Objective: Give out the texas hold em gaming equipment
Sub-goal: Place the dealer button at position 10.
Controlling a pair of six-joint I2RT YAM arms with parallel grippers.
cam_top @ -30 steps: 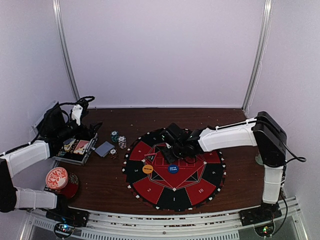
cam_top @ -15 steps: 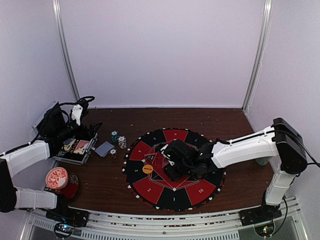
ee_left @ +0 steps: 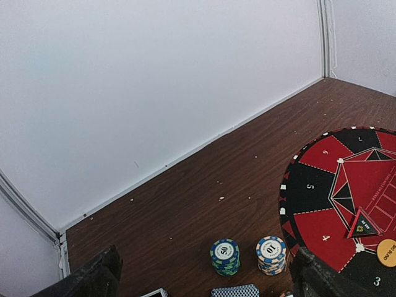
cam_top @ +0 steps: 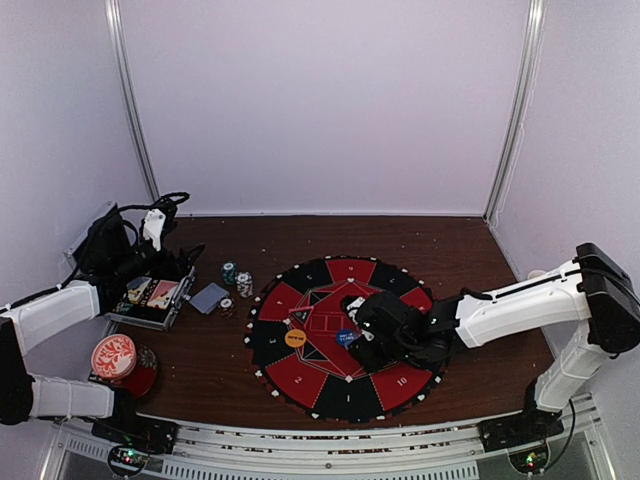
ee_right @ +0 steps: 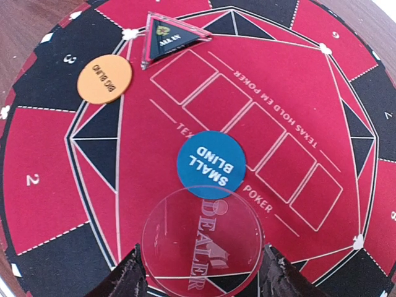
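Just now the clear dealer disc [ee_right: 202,241] sits between the two fingers of the right claw [ee_right: 202,273], each fingertip [ee_right: 127,278] against its rim, so the claw is closed narrowly on it over the near right part of the round mat [ee_right: 37,179]. The far edge of that disc overlaps the blue disc [ee_right: 211,164] marked small blind, which lies flat near the middle of the mat. Further left on the mat, well apart from the blue one, lies the orange disc [ee_right: 104,78] marked big blind, and beyond it a small dark triangle marker [ee_right: 167,34]. Off the mat to the left, two chip stacks stand upright just beside each other on the brown table [ee_left: 185,198]: a teal stack [ee_left: 224,257] with 50 on top and a white stack [ee_left: 271,255] with 10 on top. Nearer than those lies a deck of cards [cam_top: 209,298], back up. The left claw [ee_left: 207,278] hangs above this corner with its fingers wide apart, gripping nothing. Beneath it in the top view is a small open case [cam_top: 150,295], its contents too small to tell, and near the front left edge rests a red-and-white patterned disc [cam_top: 113,355]
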